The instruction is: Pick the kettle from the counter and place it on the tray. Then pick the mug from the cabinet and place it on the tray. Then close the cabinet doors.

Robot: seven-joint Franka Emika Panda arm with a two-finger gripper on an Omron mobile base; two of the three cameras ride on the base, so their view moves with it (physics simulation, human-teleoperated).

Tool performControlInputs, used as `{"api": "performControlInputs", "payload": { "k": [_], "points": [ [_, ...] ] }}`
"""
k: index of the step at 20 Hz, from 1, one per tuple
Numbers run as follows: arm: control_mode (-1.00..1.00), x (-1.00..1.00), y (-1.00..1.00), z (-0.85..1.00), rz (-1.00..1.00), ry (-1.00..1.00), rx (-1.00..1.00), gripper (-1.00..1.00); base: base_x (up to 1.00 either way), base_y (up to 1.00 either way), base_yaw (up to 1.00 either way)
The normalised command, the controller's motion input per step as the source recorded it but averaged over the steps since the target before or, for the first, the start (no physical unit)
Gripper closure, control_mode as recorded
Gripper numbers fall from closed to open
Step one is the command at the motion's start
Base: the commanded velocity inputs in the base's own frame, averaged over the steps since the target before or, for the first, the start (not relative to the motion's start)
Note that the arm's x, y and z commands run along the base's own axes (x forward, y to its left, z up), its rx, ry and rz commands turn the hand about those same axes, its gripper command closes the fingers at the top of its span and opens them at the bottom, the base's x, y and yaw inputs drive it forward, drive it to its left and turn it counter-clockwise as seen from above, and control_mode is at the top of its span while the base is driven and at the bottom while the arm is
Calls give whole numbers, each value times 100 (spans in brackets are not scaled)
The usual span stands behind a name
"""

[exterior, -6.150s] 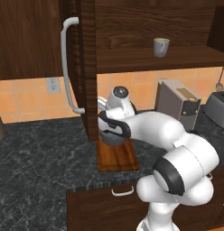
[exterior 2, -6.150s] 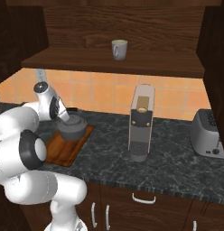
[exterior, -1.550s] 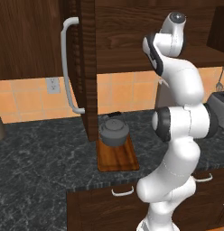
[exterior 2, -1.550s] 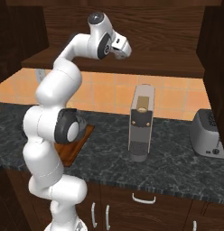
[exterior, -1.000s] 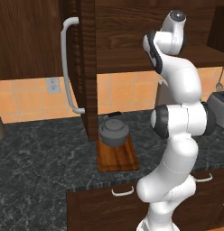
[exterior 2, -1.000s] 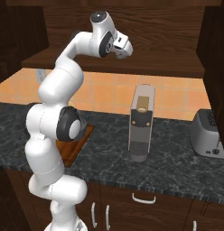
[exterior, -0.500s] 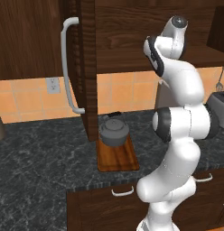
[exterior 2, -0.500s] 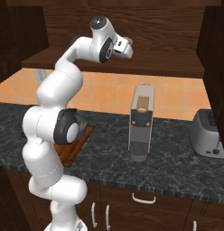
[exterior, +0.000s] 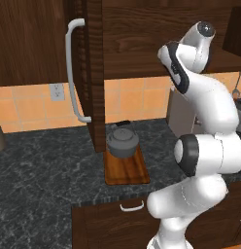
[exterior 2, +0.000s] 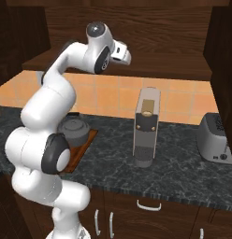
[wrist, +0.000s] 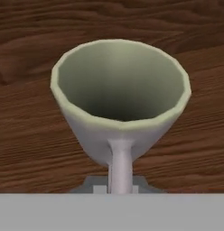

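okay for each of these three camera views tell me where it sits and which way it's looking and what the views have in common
Left base view: behind the arm on its left, looking forward and down at the counter; the white arm rises at lower right toward the cabinet.
Right base view: behind on the right, facing the same counter and a coffee machine; the arm rises at lower left.
Hand view: on the hand, looking along the pincer into the mug.
Both base views share the kettle on the tray.
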Motion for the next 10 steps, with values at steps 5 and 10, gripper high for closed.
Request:
{"api": "performControlInputs", "payload": {
  "k": [5, 10],
  "points": [
    [-100, -100, 38, 0, 59, 0, -16, 100, 0, 0, 0],
    [-100, -100, 41, 0, 68, 0, -21, 100, 0, 0, 0]
  ]
}}
